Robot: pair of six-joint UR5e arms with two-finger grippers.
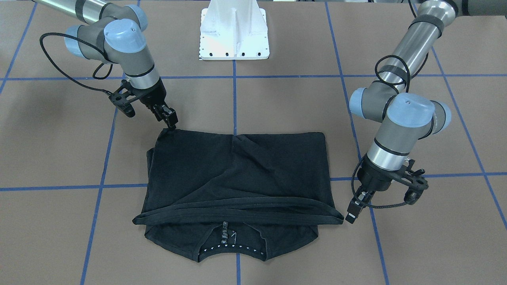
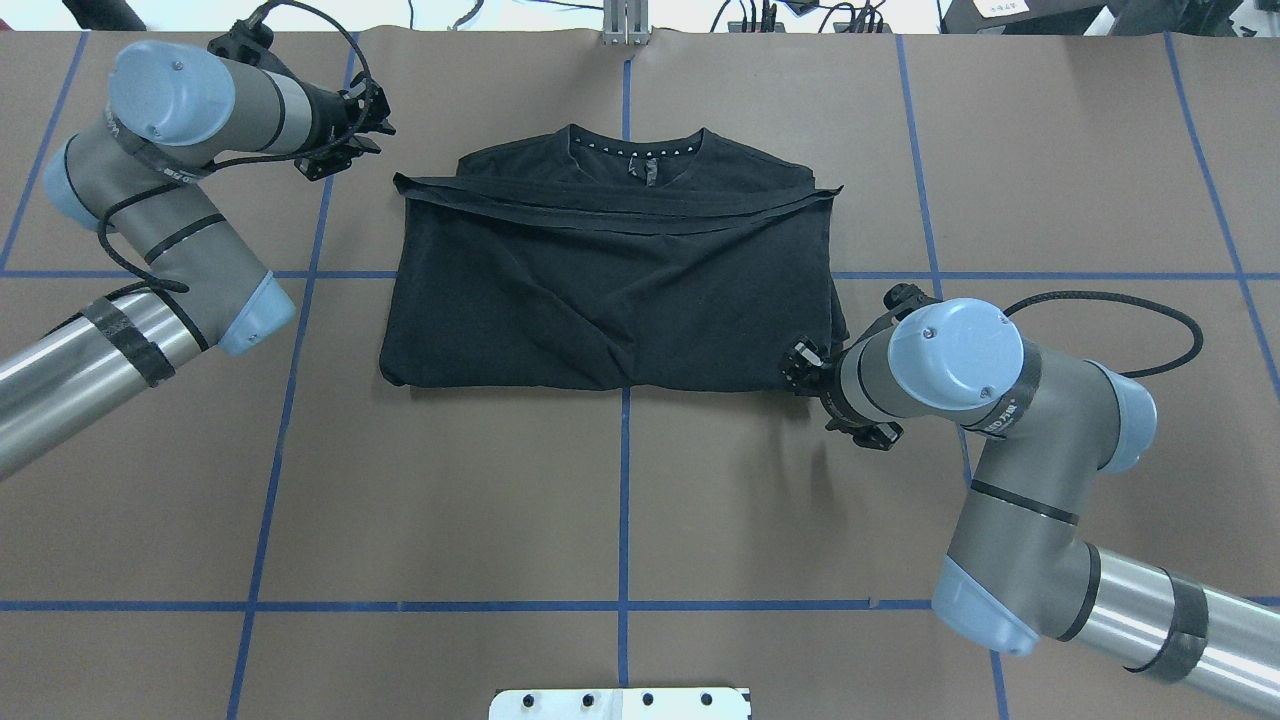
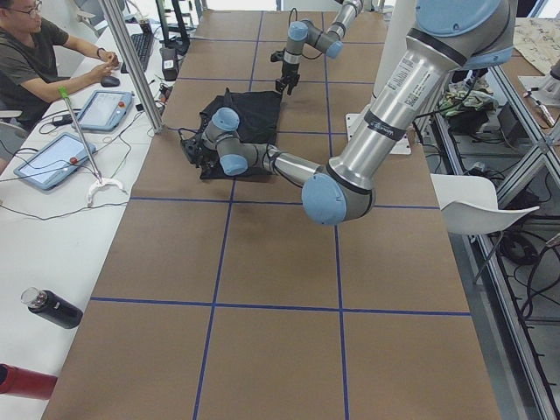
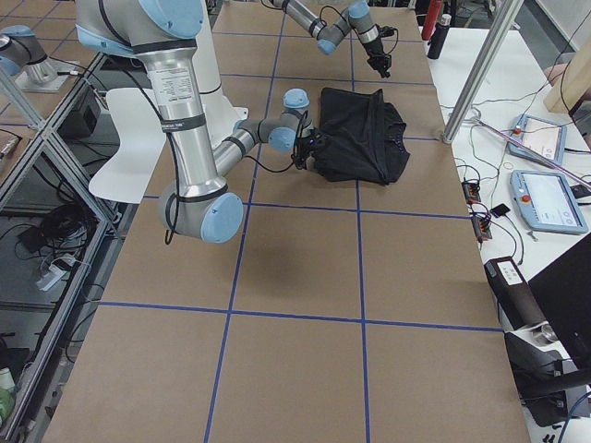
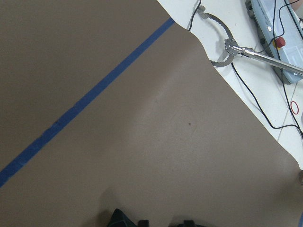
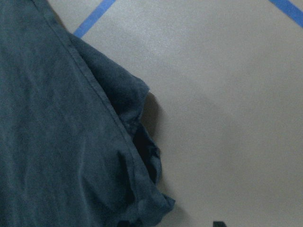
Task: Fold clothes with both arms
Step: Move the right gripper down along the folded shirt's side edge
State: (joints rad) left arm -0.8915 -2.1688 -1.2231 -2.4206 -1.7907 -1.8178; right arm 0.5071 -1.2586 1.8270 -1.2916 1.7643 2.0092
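Across the middle of the brown tabletop (image 1: 277, 103), a black T-shirt (image 1: 237, 174), folded into a broad rectangle and lying flat; in the front-facing view, collar toward the lower edge of the frame, with a row of small white neckline marks (image 1: 227, 249) just below a doubled hem band (image 1: 237, 206) stretching from side to side; at upper left of that frame, right pincer (image 1: 171, 120) angled downward, tip touching the shirt's upper-left corner; fingers well apart there, not clamped on cloth; right wrist view filled on its left by dark fabric with a stitched edge and a rumpled corner, bare tabletop on its right; at lower right of the front-facing frame, left pincer (image 1: 351, 215) pointing down just beside the right end of the hem band; seen edge-on, so open or closed impossible to tell; left wrist view mostly bare tabletop crossed by a blue tape line (image 5: 85, 104), with only dark tips at the bottom edge, too little to judge by; in the overhead view, shirt at upper centre, left pincer at upper left and apart from the cloth, right pincer at the shirt's lower-right corner; white pedestal base (image 1: 234, 33) at top centre of the front-facing frame, well apart from the shirt; seated operator (image 3: 35, 52) at upper left of the left side view.
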